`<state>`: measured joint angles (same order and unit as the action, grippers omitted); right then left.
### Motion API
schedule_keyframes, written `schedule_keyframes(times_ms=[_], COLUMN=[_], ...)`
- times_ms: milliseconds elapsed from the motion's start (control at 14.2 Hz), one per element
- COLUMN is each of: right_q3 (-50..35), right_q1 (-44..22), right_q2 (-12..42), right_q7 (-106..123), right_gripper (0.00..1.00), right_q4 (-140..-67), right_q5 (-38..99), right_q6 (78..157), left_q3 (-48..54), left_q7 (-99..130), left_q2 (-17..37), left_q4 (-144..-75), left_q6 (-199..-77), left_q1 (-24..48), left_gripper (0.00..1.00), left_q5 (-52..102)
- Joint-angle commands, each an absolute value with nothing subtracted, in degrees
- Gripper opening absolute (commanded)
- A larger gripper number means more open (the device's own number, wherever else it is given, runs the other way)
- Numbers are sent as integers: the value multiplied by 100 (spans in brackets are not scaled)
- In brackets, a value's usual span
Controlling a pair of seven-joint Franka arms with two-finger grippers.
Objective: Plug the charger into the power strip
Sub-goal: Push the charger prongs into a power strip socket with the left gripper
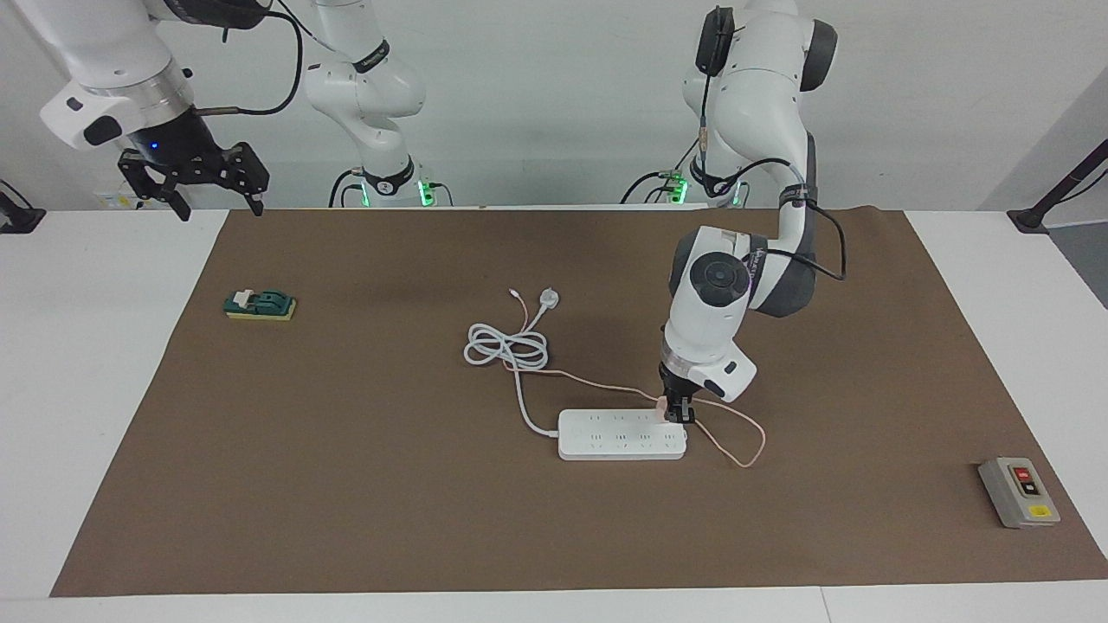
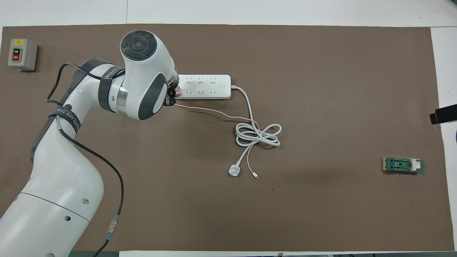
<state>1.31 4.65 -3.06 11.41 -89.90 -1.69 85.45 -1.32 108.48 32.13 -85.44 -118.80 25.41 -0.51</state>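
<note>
Your left gripper (image 1: 679, 414) is clamped on the charger (image 1: 664, 405), a small pink cube pressed down against the power strip (image 1: 619, 434) at the strip's end toward the left arm. From the gripper, the charger's pink cable (image 1: 736, 437) loops out over the brown mat (image 1: 346, 484) beside the strip, and another stretch runs toward the coiled white cord (image 1: 506, 346) nearer the robots. Your right gripper (image 1: 195, 177) waits with fingers spread, raised by the middle of the mat's side edge at the right arm's end, well apart from the strip.
</note>
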Motion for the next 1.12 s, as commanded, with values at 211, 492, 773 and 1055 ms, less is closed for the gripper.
schedule_keyframes(times_ms=[211,492,773,1055], right_q3=[62,62,62,62], right_q1=[536,519,518,527], right_q2=[-413,-413,-413,-413], right_q7=[1151,1125,1134,1134], right_gripper=[100,100,100,100], right_q4=[-9079,-9079,-9079,-9079], right_q5=[-264,-264,-255,-237], right_q6=[8464,8455,8455,8455], left_q3=[-167,-167,-167,-176], left_q7=[10732,10731,10697,10258], left_q2=[3533,3674,3674,3595], left_q4=[-8517,-8517,-8596,-8482], left_q6=[-11786,-11821,-11909,-11839], left_q1=[2654,2663,2698,2690], left_gripper=[0,0,0,0], left_q5=[-9,-26,-35,-26])
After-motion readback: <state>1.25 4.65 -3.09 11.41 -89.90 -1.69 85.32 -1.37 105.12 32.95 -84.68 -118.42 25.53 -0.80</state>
